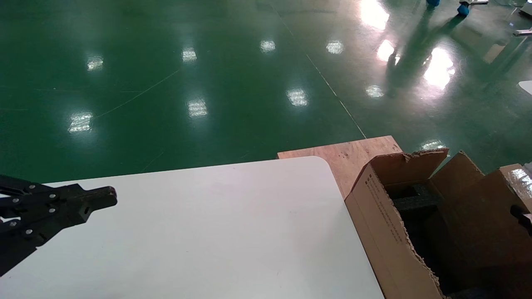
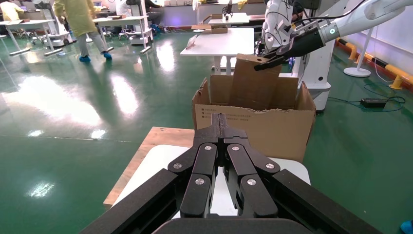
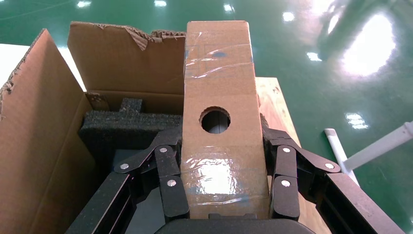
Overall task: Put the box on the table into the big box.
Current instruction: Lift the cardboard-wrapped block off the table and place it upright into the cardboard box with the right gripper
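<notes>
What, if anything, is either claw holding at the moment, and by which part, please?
The right claw holds the box by its two long side edges, near the end closest to the wrist, above the open big box. The left claw is shut and holds nothing.

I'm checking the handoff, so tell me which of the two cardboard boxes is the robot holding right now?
The small taped box with the round hole, clamped by the right end effector above the big box, which stands open with torn flaps and black foam inside.

The small flat brown cardboard box (image 3: pixel 219 122) carries glossy, wrinkled clear tape on its top. The large brown corrugated carton (image 1: pixel 390 232) is matt with ragged, torn edges; inside it lies coarse black foam (image 3: pixel 122 129). Beside it, the smooth white tabletop (image 1: pixel 208 232) shines faintly.
</notes>
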Controlling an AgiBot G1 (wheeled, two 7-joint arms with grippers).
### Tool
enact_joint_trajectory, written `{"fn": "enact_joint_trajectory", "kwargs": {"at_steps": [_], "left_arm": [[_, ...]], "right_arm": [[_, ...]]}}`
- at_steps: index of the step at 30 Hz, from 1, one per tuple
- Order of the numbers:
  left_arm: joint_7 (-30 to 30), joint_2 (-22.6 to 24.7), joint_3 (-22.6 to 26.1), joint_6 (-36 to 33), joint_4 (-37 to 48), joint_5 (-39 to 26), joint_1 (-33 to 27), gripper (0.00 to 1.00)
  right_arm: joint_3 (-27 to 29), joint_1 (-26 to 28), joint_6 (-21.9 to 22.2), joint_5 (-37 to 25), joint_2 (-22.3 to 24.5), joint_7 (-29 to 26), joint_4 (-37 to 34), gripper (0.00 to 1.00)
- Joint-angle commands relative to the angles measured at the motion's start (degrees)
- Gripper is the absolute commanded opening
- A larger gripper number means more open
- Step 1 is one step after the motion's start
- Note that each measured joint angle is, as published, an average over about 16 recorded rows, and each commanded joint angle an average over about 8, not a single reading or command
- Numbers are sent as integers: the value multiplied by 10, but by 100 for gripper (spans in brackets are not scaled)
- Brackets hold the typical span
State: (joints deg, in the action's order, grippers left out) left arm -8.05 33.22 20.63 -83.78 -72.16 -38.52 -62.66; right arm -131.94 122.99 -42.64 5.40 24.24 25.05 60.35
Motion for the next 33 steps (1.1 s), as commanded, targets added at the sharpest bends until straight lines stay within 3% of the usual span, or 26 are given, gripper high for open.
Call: {"fn": "enact_joint_trajectory", "kwargs": {"at_steps": [1, 18, 33], "left_arm": [[0, 0, 0, 0, 0, 0, 0, 0], [0, 0, 0, 0, 0, 0, 0, 0], [0, 0, 0, 0, 0, 0, 0, 0]], "right_arm": [[-8, 7, -7, 2, -4, 0, -9, 0], [-78, 60, -84, 5, -14, -4, -110, 0], [-162, 150, -129, -3, -47, -5, -198, 0]]}}
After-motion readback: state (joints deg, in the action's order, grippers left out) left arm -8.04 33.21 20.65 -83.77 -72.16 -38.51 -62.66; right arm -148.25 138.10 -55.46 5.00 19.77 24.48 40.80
